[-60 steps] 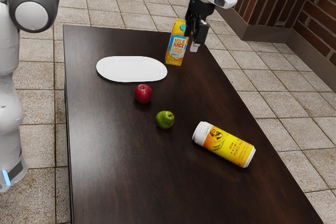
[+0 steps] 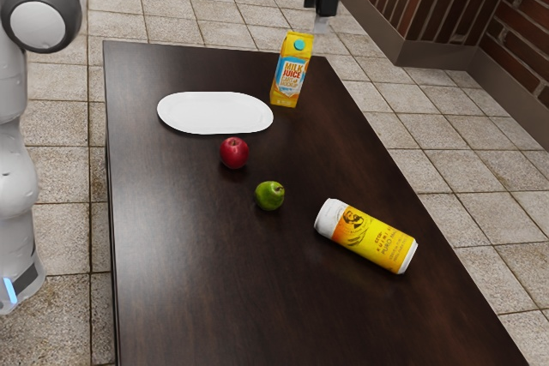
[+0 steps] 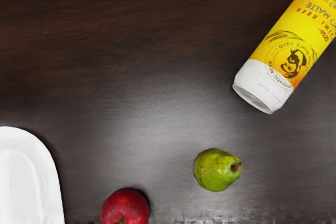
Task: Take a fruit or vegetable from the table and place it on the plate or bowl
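A red apple (image 2: 233, 152) and a green pear (image 2: 269, 195) lie on the dark table, the pear nearer the front. Just behind the apple lies a white oval plate (image 2: 214, 112), bare. High above the table's far edge hangs my gripper (image 2: 322, 8), over the floor behind the carton, open and holding nothing. From the hand, the wrist view takes in the pear (image 3: 216, 169), the apple (image 3: 125, 207) and one end of the plate (image 3: 23, 182).
An orange milk-juice carton (image 2: 291, 69) stands upright below the gripper, right of the plate. A yellow can (image 2: 365, 235) lies on its side right of the pear, and the wrist view has that can (image 3: 289, 45) too. A brick wall runs along the upper right.
My hand has risen from beside the carton's top to well above it, toward the picture's top edge. The things on the table have not moved.
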Robot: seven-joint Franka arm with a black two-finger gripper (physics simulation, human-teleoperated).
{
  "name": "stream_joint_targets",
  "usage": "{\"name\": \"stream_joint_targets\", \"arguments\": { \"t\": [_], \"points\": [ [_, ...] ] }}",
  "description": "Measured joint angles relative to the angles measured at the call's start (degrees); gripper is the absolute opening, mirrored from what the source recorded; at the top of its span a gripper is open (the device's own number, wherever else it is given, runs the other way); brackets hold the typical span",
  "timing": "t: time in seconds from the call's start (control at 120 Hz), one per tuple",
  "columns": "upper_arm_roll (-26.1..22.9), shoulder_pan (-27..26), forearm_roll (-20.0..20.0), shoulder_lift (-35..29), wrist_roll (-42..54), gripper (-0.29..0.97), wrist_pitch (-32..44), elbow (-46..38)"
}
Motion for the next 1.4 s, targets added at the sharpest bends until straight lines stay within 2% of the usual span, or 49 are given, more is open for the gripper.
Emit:
{"name": "stream_joint_targets", "arguments": {
  "t": [0.1,0.167,0.308,0.35,0.45,0.592,0.733,0.967,1.183,1.4],
  "points": [
    [-1.0,-0.1,0.2,0.0,-0.3,0.68,-1.2,-4.6],
    [-2.0,0.9,0.4,-1.0,-0.5,0.68,-0.4,-10.5],
    [-3.6,3.1,0.3,-9.5,-0.3,0.68,4.3,-25.1],
    [-4.4,1.9,-0.1,-13.7,0.5,0.68,6.0,-30.1],
    [-3.5,0.3,-4.5,-16.1,4.4,0.68,9.7,-35.1],
    [-3.6,0.1,-9.7,-13.7,10.4,0.68,17.9,-40.8],
    [-3.5,0.3,-11.4,-9.2,15.4,0.68,25.7,-43.7],
    [-3.3,0.7,-11.6,-7.6,21.3,0.68,33.3,-46.1],
    [-2.9,1.5,-8.5,-7.2,24.5,0.68,36.0,-49.3],
    [-2.5,1.6,-7.5,-8.0,26.6,0.68,37.3,-52.8]
  ]
}}
